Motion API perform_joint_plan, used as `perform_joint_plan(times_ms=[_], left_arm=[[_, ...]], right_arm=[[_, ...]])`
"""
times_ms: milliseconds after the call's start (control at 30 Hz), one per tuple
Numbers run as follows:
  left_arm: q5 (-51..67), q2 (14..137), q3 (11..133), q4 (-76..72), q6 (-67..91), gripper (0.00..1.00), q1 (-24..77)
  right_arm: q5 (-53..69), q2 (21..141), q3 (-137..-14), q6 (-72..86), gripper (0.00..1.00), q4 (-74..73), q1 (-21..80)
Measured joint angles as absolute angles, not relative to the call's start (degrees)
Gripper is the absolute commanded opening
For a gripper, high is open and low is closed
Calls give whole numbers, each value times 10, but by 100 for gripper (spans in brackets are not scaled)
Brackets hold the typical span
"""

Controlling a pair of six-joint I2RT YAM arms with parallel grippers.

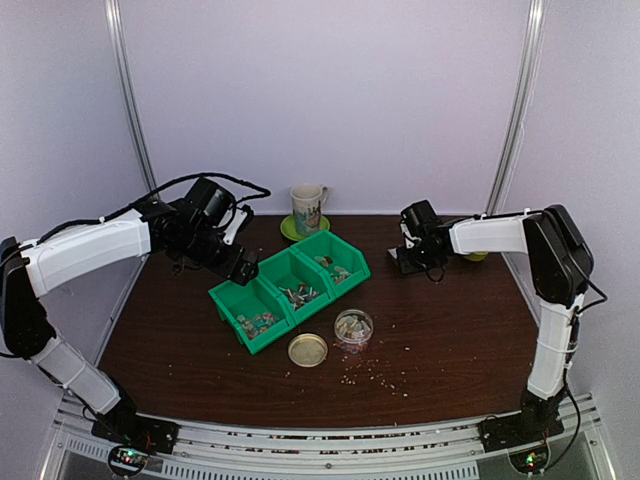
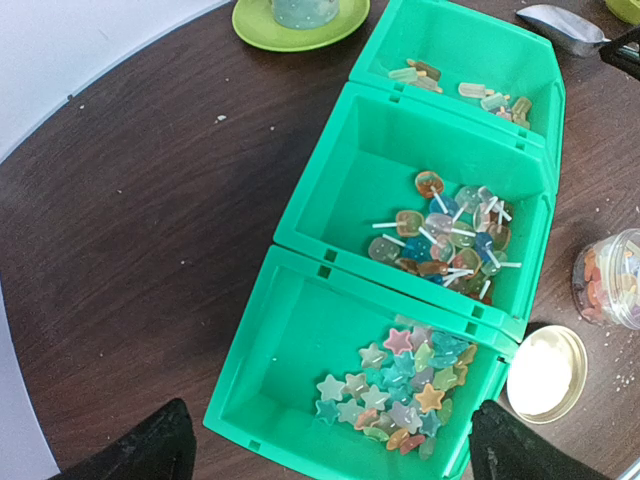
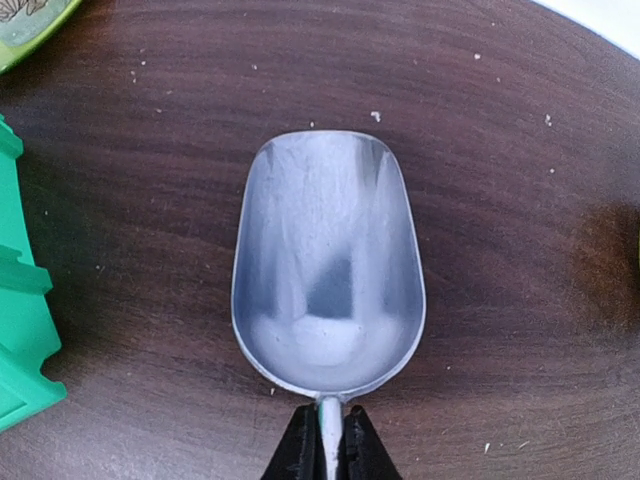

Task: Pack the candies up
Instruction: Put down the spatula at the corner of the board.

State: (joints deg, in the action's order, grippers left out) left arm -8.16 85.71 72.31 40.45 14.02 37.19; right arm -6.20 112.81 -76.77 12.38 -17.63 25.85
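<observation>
Gripping the thin stem of a metal scoop (image 3: 328, 270) with the right end effector (image 3: 330, 455), black fingers (image 3: 300, 455) pinched shut on either side of it. Holding it bowl-up over the dark wood-grain table (image 3: 520, 150): smooth dull grey inside, rounded at the stem end, squarer at the mouth. Whether touching the table or just above it, cannot tell.

Hanging wide open with the left end effector (image 2: 330, 465), gripping no object, just two black fingertips (image 2: 140, 450) showing at the bottom of the left wrist view, above the nearest bay of a green plastic bin (image 2: 300, 330).

Shown clearly by the left wrist alone: candies (image 2: 400, 385) sorted by shape across three bays. Pastel stars heaped in the nearest, flat translucent lollipops (image 2: 445, 235) on white sticks in the middle, a few small bars (image 2: 490, 98) in the farthest. Also a clear jar (image 2: 610, 280) partly filled with candies, standing just beside the bin, and a round tan lid (image 2: 545, 373) lying flat near both.

Shown from above alone: pale specks (image 1: 375, 370) strewn over the table in front of the jar, too small to identify, and the whole of a printed cup (image 1: 308, 207) standing on a lime saucer (image 1: 292, 230) behind the bin.

Caught by the right wrist alone: fine grain and white flecks in the table, plus one ribbed corner of the bin at the left edge.
</observation>
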Motion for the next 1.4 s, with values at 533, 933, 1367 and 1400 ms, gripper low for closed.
perform_joint_plan(times_ms=[533, 933, 1367, 1400], left_arm=[[-82, 857, 723, 404, 140, 98, 371], [-83, 857, 723, 404, 140, 98, 371], [-88, 854, 723, 404, 134, 98, 371], [-88, 851, 723, 403, 133, 98, 371]], right_arm=[[-54, 1129, -766, 123, 16, -191, 258], [-54, 1112, -757, 120, 27, -198, 258], [-74, 909, -662, 107, 43, -195, 313], [-77, 890, -652, 107, 47, -195, 320]])
